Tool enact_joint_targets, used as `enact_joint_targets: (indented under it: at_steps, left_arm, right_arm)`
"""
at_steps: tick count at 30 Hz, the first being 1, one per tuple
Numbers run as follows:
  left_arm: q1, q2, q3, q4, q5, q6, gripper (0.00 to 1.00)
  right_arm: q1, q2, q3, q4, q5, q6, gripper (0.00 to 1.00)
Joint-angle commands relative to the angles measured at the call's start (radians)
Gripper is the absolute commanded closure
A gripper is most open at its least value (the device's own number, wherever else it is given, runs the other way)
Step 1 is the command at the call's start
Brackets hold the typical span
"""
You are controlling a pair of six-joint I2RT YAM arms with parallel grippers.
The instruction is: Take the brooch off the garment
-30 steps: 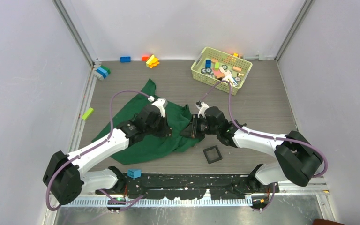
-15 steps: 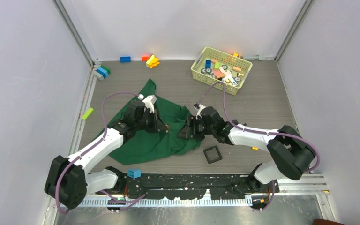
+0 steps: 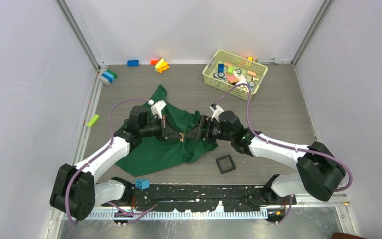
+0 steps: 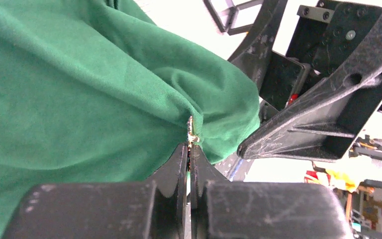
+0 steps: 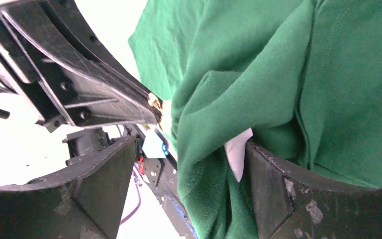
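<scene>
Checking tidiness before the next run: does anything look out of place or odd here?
Yes. Toy blocks lie outside the basket: several along the far wall, a lime block at the left edge, a blue block on the near base rail. The garment is bunched up.

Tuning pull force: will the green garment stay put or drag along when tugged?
Probably floppy: the garment bunches into folds and tents toward the brooch pinched by the left gripper. Likely light, so it may lift along rather than stay flat.
</scene>
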Motion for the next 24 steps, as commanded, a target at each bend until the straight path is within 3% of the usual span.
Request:
enact_joint_targets:
  at_steps: [1,5,13,21,24]
  left_arm:
    - [0.003,0.012,-0.015,0.173,0.16,-0.053,1.0]
    - [0.003,0.009,-0.04,0.245,0.181,-0.099,1.0]
    - [0.004,0.008,-0.048,0.306,0.211,-0.128,1.0]
    - [0.006,0.01,-0.048,0.296,0.201,-0.122,1.0]
    - [0.01,0.007,-0.053,0.304,0.201,-0.126,1.0]
  right_arm:
    - [-0.013,-0.003,-0.026,0.226,0.0,0.096,0.16]
    - [-0.04,0.008,-0.129,0.471,0.006,0.212,0.15]
    - [-0.052,0.112,-0.162,0.706,-0.074,0.319,0.41]
    - [-0.057,0.18,-0.177,0.85,-0.113,0.381,0.48]
    - [-0.06,0.199,-0.19,0.903,-0.118,0.398,0.57]
